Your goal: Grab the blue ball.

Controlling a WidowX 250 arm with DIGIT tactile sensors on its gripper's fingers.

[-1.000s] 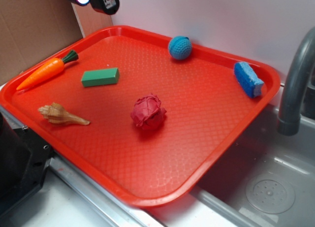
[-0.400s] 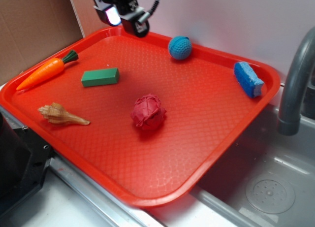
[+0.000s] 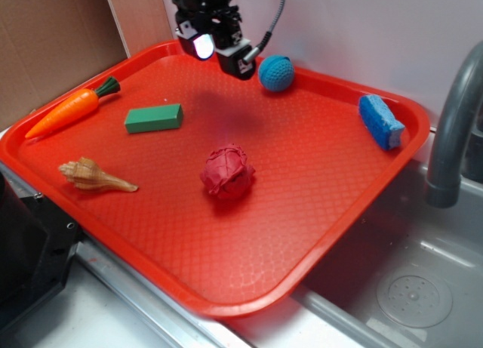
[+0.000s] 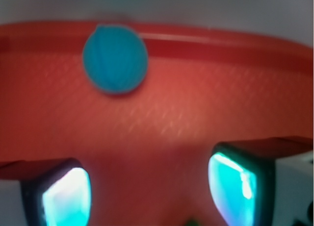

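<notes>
The blue ball (image 3: 276,73) is a small teal knitted ball resting against the far rim of the red tray (image 3: 324,235). In the wrist view the blue ball (image 4: 115,58) lies ahead, left of centre, by the tray's back wall. My gripper (image 3: 223,55) hovers above the tray just left of the ball, apart from it. Its two glowing fingertips (image 4: 229,188) stand wide apart with only bare tray between them, so the gripper (image 4: 147,191) is open and holds nothing.
On the tray lie a red wrinkly lump (image 3: 227,171) in the middle, a green block (image 3: 154,118), a carrot (image 3: 69,110), a shell (image 3: 94,176) at left and a blue sponge (image 3: 380,121) at the right rim. A sink and grey faucet (image 3: 453,129) stand to the right.
The gripper has come from the tray's top left corner rightward and downward, ending close beside the blue ball. No object on the tray has moved.
</notes>
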